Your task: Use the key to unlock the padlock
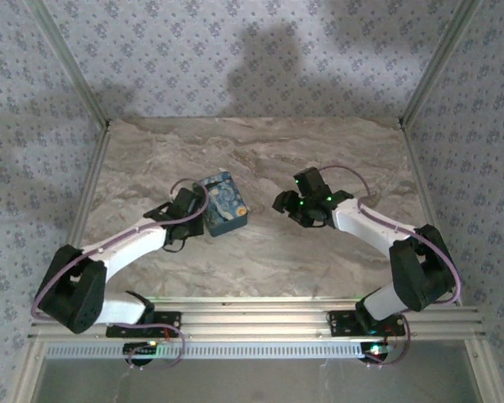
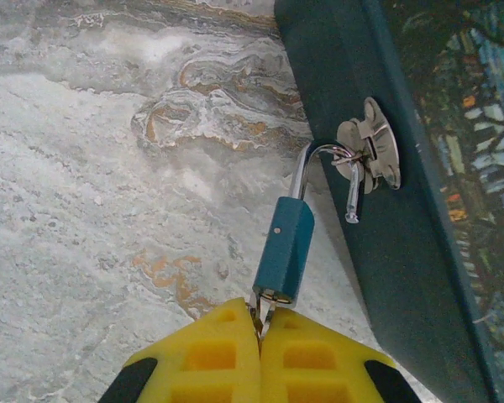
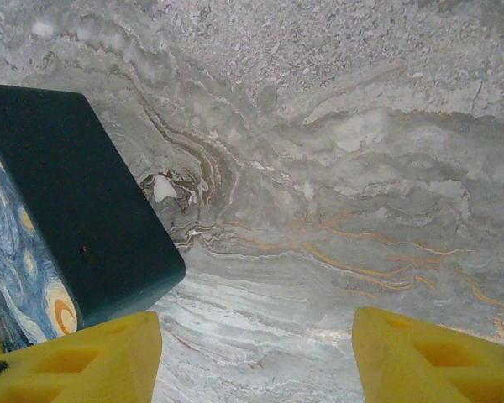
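Note:
A teal padlock (image 2: pixel 284 250) hangs by its silver shackle (image 2: pixel 319 155) from the metal hasp (image 2: pixel 371 144) on the side of a dark box (image 2: pixel 386 227). One shackle leg sits in the body, and its other end stands free beside the hasp. The key (image 2: pixel 265 312) is in the bottom of the padlock, and my left gripper (image 2: pixel 260 323) is shut on it. From above, the left gripper (image 1: pixel 193 210) is against the painted box (image 1: pixel 222 203). My right gripper (image 1: pixel 284 201) stands open to the right of the box (image 3: pixel 76 227), holding nothing.
The marble table (image 1: pixel 319 159) stretches behind and to the right of the box. Aluminium frame posts (image 1: pixel 92 180) with patterned walls close in the sides and back. Bare marble (image 3: pixel 319 210) lies between and ahead of the right fingers.

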